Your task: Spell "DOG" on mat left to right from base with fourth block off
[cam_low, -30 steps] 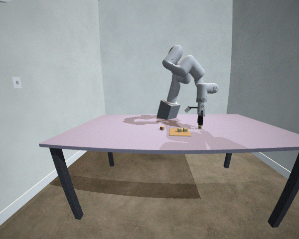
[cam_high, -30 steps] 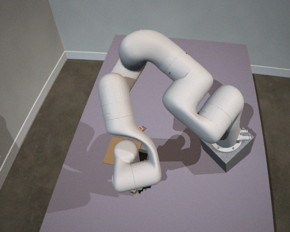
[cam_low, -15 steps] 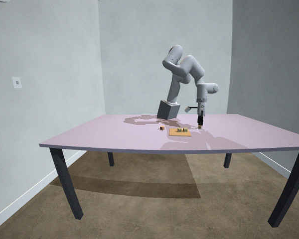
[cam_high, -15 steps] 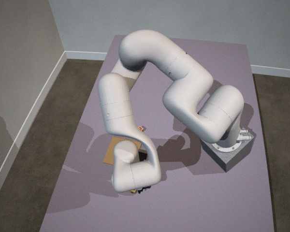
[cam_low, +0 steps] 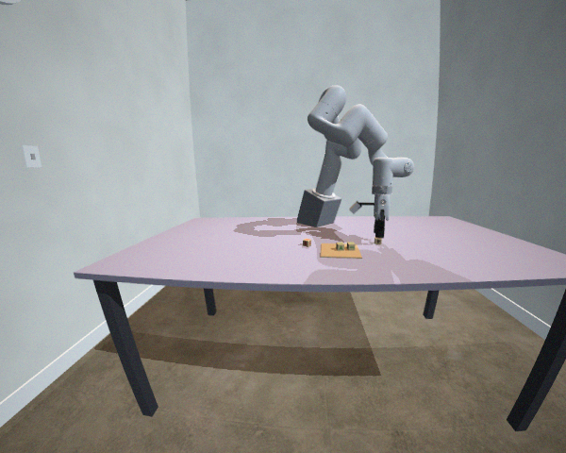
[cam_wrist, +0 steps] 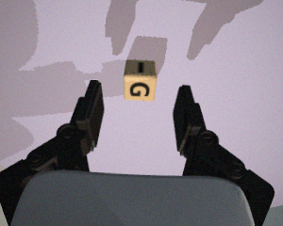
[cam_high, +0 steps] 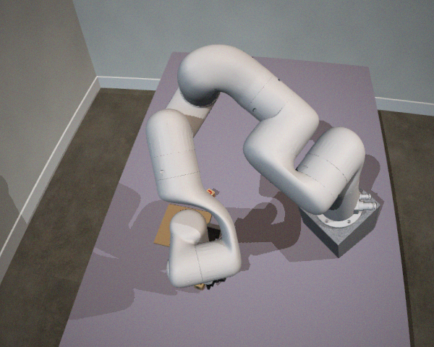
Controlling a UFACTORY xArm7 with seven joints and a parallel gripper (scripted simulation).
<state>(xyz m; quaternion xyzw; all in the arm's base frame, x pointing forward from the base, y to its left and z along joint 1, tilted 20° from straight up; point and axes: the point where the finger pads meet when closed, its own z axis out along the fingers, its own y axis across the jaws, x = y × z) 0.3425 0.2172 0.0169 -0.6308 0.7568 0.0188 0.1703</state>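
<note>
Pointing straight down, the gripper point(cam_wrist: 140, 113) hangs over the G block point(cam_wrist: 141, 79) on the table point(cam_low: 200, 253), fingers spread apart, grasping nothing, right of the mat point(cam_low: 328, 253).

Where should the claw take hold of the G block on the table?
Come straight down from above and close on the G block's two opposite side faces. It lies flat on the table, off the mat, apart from other blocks. The open claw is above it, fingers to either side.
</note>
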